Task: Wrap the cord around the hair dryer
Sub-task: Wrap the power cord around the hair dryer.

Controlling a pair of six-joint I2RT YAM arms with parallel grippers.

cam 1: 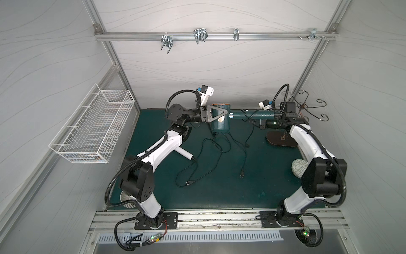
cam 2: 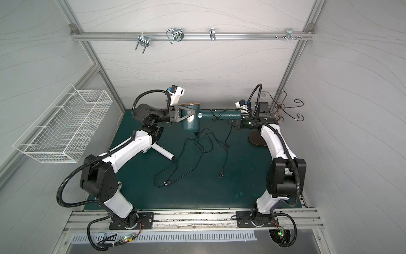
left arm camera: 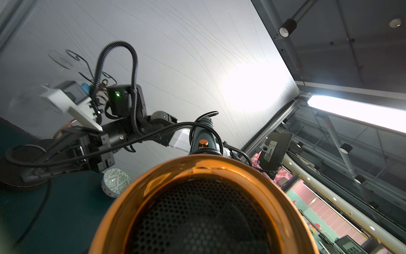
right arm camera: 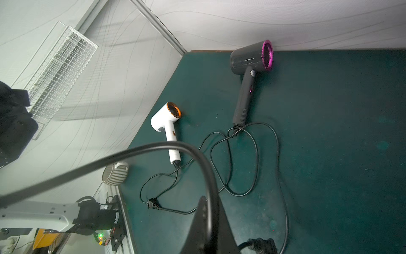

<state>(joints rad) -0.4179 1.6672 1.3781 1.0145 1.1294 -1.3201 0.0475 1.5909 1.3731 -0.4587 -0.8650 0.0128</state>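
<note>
The teal hair dryer [cam 1: 219, 123] with an orange rear ring [left arm camera: 197, 171] hangs above the green mat at the back, its handle [cam 1: 252, 114] pointing right. My left gripper [cam 1: 224, 114] is shut on its barrel, one grey finger lying across the top. The black cord [cam 1: 250, 132] loops round the handle, drops to the mat and ends in a plug [cam 1: 242, 175]. My right gripper [cam 1: 261, 125] sits just below the handle's end, shut on the cord [right arm camera: 153, 149], which runs into its jaws [right arm camera: 206, 211]. In the left wrist view the dryer hides my left gripper's fingers.
A white hair dryer [right arm camera: 167, 118] and a grey one with a magenta ring [right arm camera: 248, 61] lie on the mat, their cords [cam 1: 204, 154] tangled mid-mat. A dark oval object [cam 1: 281, 140], a patterned ball [cam 1: 299, 168], a wire hook stand [cam 1: 307, 107] and a wall basket [cam 1: 94, 125] stand around.
</note>
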